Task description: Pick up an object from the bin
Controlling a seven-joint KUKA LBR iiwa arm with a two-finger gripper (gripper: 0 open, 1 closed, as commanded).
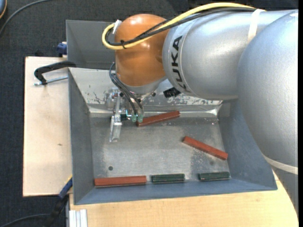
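Observation:
My gripper [126,129] hangs under the orange cover at the back left of the bin, low over the floor. It stands open, and one silver finger [115,126] reaches down on the left with nothing held between the fingers. A red-brown flat stick [160,117] lies along the foot of the back wall. Its left end sits right at the gripper's right side.
Another red-brown stick [205,147] lies slanted at the right. Along the front wall lie a third red-brown stick [120,180] and two dark green sticks [167,178] [213,176]. The arm covers the bin's right back corner.

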